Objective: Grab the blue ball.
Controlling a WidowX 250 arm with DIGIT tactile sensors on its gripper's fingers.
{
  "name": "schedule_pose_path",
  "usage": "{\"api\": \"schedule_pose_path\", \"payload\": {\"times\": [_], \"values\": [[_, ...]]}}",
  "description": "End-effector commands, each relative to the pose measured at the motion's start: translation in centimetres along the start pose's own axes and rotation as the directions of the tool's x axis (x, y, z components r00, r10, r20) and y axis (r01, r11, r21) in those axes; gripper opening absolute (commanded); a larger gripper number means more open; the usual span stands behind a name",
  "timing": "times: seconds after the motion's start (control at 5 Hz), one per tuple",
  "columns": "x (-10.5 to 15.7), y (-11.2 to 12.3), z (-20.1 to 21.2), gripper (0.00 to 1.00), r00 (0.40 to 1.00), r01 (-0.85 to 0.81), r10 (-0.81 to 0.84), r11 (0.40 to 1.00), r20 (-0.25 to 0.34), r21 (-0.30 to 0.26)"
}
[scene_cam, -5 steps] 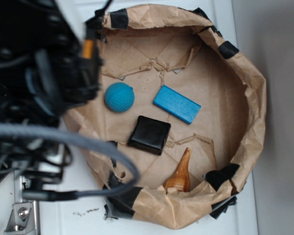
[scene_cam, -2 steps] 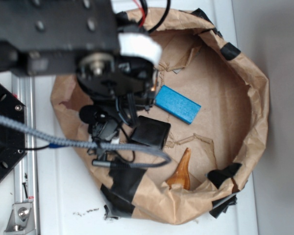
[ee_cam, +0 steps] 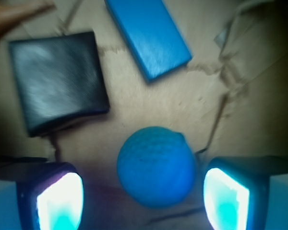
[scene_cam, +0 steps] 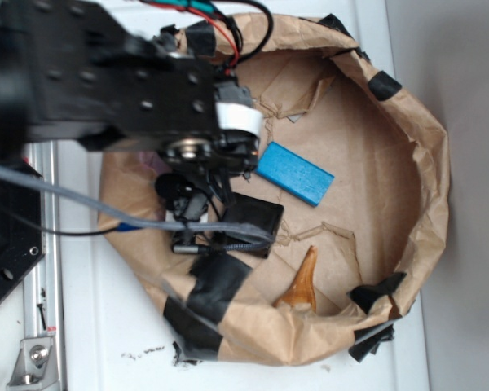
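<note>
Straddling blue ball (ee_cam: 156, 166), gripper (ee_cam: 143, 201) wide open, holding nothing; black pad (ee_cam: 57, 81), blue block (ee_cam: 148, 36) beyond.

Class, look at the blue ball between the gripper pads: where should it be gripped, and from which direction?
Grip the blue ball across its widest middle, coming straight down from above. It is round, so only opposite sides hold. The gripper is open with a pad either side.

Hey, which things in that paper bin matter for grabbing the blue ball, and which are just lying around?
For the job:
blue ball
end effector, open, fingers either side of the ball

Lying about:
blue block
black square pad
brown shell
</note>
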State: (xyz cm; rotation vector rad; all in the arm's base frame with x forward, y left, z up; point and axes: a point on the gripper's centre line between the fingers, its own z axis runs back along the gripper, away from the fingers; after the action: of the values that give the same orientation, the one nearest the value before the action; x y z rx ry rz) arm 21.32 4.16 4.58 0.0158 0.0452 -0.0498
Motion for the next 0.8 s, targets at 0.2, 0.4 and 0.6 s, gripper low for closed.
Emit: {"api": "schedule_pose_path", "payload": {"times": [0.2, 0.4, 0.6], "values": [[0.60, -0.70, -2.32, 0.00, 0.996, -0.011, 0.010, 1.000, -0.084, -0.009], [0.44, -0.99, -1.79, 0.00, 0.998, 0.004, -0.003, 1.000, -0.063, 0.010], [0.37, -0.96, -1.68, 0.00, 0.999, 0.012, -0.010, 0.999, -0.051, 0.036]]}}
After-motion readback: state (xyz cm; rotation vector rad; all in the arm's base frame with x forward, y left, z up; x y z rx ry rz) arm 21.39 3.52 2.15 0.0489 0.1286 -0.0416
